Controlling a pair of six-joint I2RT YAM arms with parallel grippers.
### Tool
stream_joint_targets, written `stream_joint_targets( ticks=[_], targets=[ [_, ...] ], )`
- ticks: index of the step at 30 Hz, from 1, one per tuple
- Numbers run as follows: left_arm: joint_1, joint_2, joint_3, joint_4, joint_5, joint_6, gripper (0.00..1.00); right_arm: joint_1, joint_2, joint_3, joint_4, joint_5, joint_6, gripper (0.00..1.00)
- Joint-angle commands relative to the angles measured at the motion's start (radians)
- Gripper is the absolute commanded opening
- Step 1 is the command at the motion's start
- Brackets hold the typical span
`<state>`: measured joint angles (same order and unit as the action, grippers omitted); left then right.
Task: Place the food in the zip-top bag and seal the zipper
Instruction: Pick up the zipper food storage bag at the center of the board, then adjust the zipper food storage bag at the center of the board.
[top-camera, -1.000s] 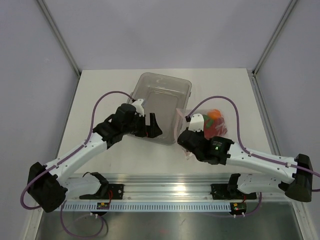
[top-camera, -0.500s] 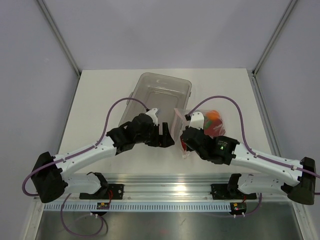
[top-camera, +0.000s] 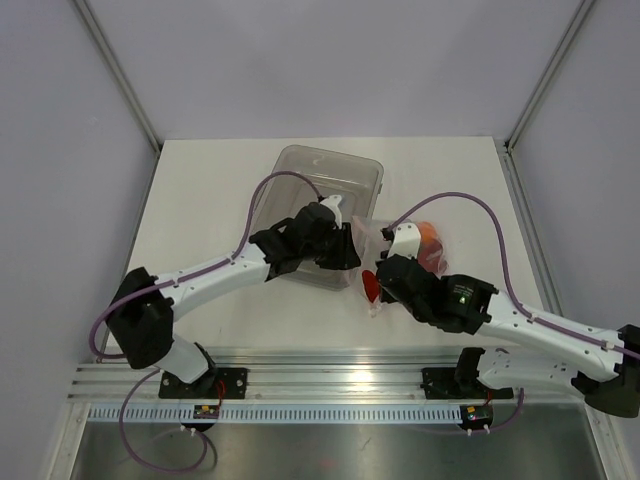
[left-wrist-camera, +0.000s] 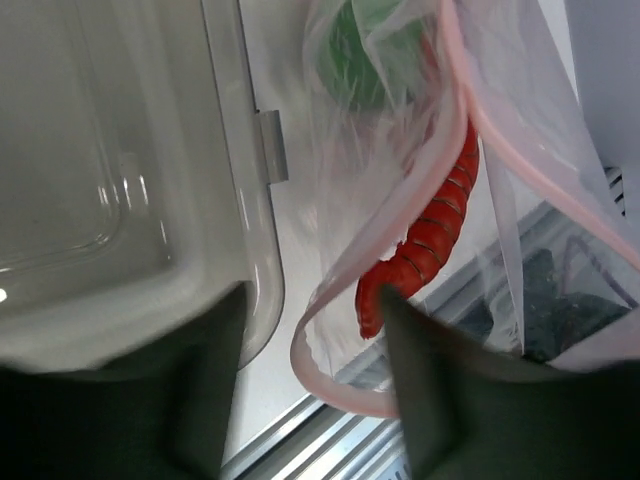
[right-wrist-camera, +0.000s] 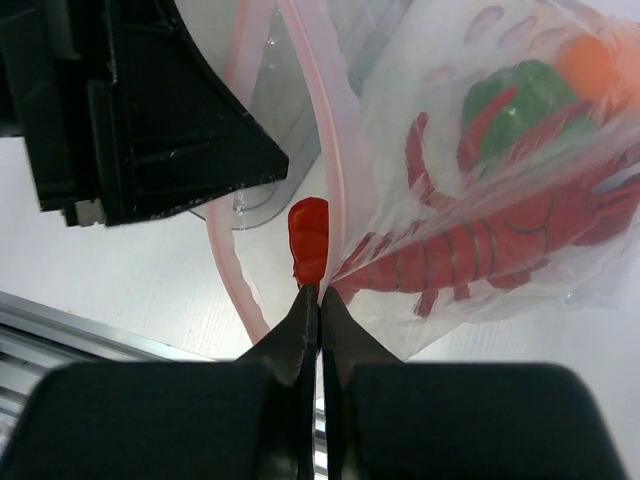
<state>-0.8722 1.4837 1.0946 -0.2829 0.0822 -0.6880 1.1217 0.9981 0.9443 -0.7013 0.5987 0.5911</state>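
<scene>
The zip-top bag (top-camera: 412, 250) lies right of the tray, its mouth open toward the left. Inside it I see the red lobster (right-wrist-camera: 500, 235), the green pepper (right-wrist-camera: 520, 100) and the orange fruit (right-wrist-camera: 592, 58). The lobster's tail (left-wrist-camera: 420, 250) reaches the mouth. My right gripper (right-wrist-camera: 320, 292) is shut on the near end of the pink zipper (right-wrist-camera: 318, 170). My left gripper (left-wrist-camera: 310, 295) is at the mouth with its jaws apart. The zipper's looped rim (left-wrist-camera: 312, 372) hangs between them, unpinched. From above, the left gripper (top-camera: 345, 250) sits just left of the right gripper (top-camera: 383, 272).
A rigid clear tray (top-camera: 325, 195) stands behind and left of the bag, right beside my left gripper; its rounded corner (left-wrist-camera: 255, 300) nearly meets the left finger. The metal rail (top-camera: 330, 365) runs along the table's near edge.
My left arm has swung right from above the tray to the bag's mouth, and its jaws have narrowed. The right gripper keeps its hold on the bag and has risen slightly.
</scene>
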Motion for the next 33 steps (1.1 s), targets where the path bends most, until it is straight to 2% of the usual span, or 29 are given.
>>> stream_joint_targets(
  ticks=[1,2,3,4,5,8,11,15,21,25,33],
  targets=[
    [0.001,0.033,0.102,0.050,0.092,0.016,0.28,-0.007,-0.039,0.045,-0.021,0.003,0.007,0.03],
    [0.001,0.033,0.111,0.057,0.105,0.013,0.19,-0.005,-0.055,0.050,-0.036,-0.003,-0.005,0.09],
    [0.001,0.033,0.125,0.062,0.116,0.005,0.03,-0.007,-0.061,0.060,-0.044,-0.008,-0.011,0.16],
    [0.002,0.033,0.152,0.068,0.138,-0.002,0.00,-0.007,-0.071,0.066,-0.052,-0.014,-0.019,0.21],
    [0.007,0.042,0.169,0.070,0.149,-0.013,0.00,-0.005,-0.087,0.073,-0.067,-0.023,-0.036,0.37],
    [0.024,0.072,0.237,0.074,0.197,-0.083,0.00,-0.007,-0.113,0.111,-0.110,-0.028,-0.069,0.59],
    [0.042,0.098,0.284,0.102,0.231,-0.182,0.00,-0.007,-0.128,0.168,-0.168,-0.011,-0.099,0.66],
    [0.045,0.145,0.358,0.114,0.208,-0.281,0.00,-0.007,-0.145,0.234,-0.214,-0.010,-0.143,0.69],
    [0.048,0.196,0.459,0.082,0.070,-0.412,0.00,-0.005,-0.182,0.261,-0.254,-0.011,-0.201,0.71],
    [0.052,0.242,0.533,0.064,0.008,-0.459,0.00,-0.005,-0.188,0.243,-0.262,-0.017,-0.223,0.72],
    [0.052,0.270,0.602,0.059,-0.044,-0.504,0.00,-0.005,-0.092,0.153,-0.202,0.049,-0.194,0.69]
  ],
)
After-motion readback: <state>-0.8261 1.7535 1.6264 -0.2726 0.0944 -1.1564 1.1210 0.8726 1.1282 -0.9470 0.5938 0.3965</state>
